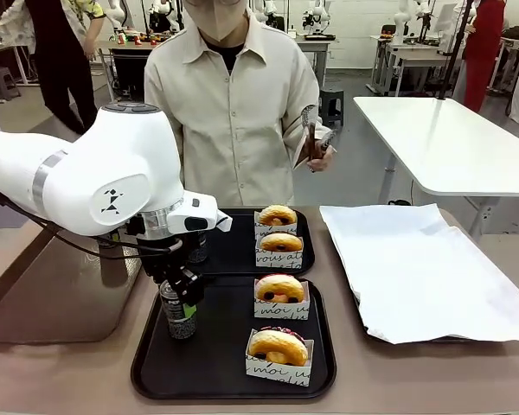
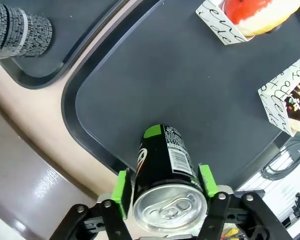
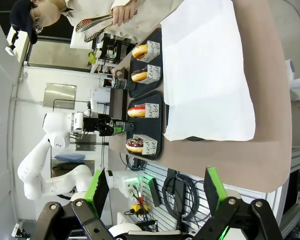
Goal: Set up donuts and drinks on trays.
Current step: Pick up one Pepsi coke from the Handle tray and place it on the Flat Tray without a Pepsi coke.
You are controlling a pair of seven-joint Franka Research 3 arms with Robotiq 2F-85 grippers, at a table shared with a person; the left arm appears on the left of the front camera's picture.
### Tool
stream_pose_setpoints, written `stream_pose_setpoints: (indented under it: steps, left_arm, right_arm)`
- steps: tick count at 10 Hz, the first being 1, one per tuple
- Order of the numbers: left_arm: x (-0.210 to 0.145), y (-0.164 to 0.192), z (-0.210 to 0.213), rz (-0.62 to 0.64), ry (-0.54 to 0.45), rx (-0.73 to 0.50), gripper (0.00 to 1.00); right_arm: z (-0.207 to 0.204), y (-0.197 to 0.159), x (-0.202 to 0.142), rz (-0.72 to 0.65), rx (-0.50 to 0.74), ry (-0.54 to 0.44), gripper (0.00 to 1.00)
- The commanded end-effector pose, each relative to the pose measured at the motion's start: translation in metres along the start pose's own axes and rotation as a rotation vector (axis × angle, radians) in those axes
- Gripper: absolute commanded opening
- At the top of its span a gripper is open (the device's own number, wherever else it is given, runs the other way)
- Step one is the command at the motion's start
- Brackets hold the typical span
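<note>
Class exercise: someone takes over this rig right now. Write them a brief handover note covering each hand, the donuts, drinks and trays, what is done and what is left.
Left hand: shut on a can, standing it on the near tray.
Right hand: open, holding nothing, off the table.
Near tray: two boxed donuts.
Far tray: two boxed donuts and a second can.
The person holds tongs.
Left: release the can and withdraw.

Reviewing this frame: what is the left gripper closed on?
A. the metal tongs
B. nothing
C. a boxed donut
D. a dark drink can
D: in the left wrist view the left gripper has its green pads pressed on both sides of the dark can, upright over the near black tray.
</note>
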State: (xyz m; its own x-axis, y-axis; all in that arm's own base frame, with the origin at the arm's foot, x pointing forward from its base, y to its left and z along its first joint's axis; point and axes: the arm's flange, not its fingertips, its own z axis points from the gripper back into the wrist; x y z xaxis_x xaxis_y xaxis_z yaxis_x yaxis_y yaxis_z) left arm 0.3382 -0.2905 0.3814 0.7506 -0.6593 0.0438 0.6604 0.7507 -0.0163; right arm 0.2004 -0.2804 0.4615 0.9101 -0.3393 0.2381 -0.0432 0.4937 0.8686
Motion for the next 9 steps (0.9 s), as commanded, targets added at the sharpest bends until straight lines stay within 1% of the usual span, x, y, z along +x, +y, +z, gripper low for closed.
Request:
stream_pose_setpoints:
  steps: [1, 2, 3, 4, 5, 6, 7, 8, 9]
  left_arm:
    - [0.003, -0.004, 0.006, 0.013, -0.027, 0.020, 1.00]
    - [0.002, -0.003, 0.011, 0.020, -0.036, 0.030, 1.00]
    - [-0.001, -0.001, 0.017, 0.036, -0.038, 0.037, 0.91]
    - [-0.003, 0.001, 0.025, 0.055, -0.049, 0.057, 1.00]
    - [-0.005, 0.002, 0.036, 0.105, -0.071, 0.096, 1.00]
    - [-0.010, 0.000, 0.051, 0.162, -0.089, 0.105, 1.00]
    - [-0.017, -0.003, 0.067, 0.200, -0.101, 0.149, 1.00]
    - [-0.029, 0.002, 0.085, 0.221, -0.099, 0.170, 1.00]
    - [-0.038, 0.013, 0.101, 0.252, -0.078, 0.152, 1.00]
  right_arm:
    - [0.001, 0.000, 0.002, 0.014, 0.023, -0.012, 1.00]
    - [0.001, 0.000, 0.002, 0.014, 0.023, -0.012, 1.00]
    - [0.001, 0.000, 0.002, 0.014, 0.023, -0.012, 1.00]
    - [0.001, 0.000, 0.002, 0.014, 0.023, -0.012, 1.00]
    - [0.001, 0.000, 0.002, 0.014, 0.023, -0.012, 1.00]
    - [0.001, 0.000, 0.002, 0.014, 0.023, -0.012, 1.00]
    - [0.001, 0.000, 0.002, 0.014, 0.023, -0.012, 1.00]
    - [0.001, 0.000, 0.002, 0.014, 0.023, -0.012, 1.00]
    - [0.001, 0.000, 0.002, 0.014, 0.023, -0.012, 1.00]
